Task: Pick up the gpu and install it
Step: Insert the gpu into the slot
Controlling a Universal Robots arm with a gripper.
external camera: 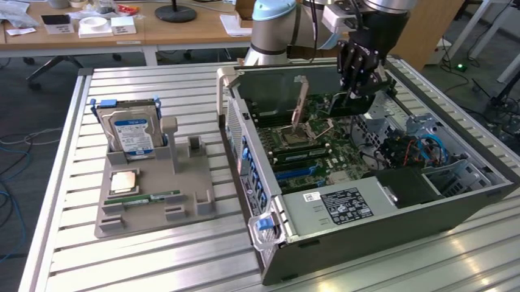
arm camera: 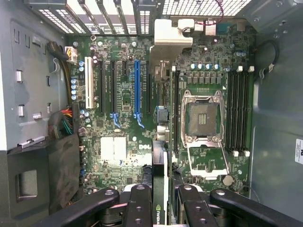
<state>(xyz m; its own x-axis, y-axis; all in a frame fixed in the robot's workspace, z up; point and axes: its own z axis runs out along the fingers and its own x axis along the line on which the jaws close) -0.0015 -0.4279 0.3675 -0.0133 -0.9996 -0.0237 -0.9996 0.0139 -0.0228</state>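
One open grey metal computer case (external camera: pixel 390 234), one grey plastic tray (external camera: pixel 130 225), one blue-labelled boxy hard drive (external camera: pixel 134 135), one dark flat gpu (arm camera: pixel 159 165).

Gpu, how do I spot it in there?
Look inside the open computer case on the slatted table. The gpu is the thin dark card held on edge in the tool, over the green motherboard. Only it has a silvery bracket at one end.

I work in a robotics lab: a slatted aluminium workbench (external camera: pixel 162 255) holds an open computer tower (external camera: pixel 406 240), cluttered wooden desks (external camera: pixel 187 31) stand upper left, and loose cables (external camera: pixel 14 143) trail at the left edge.
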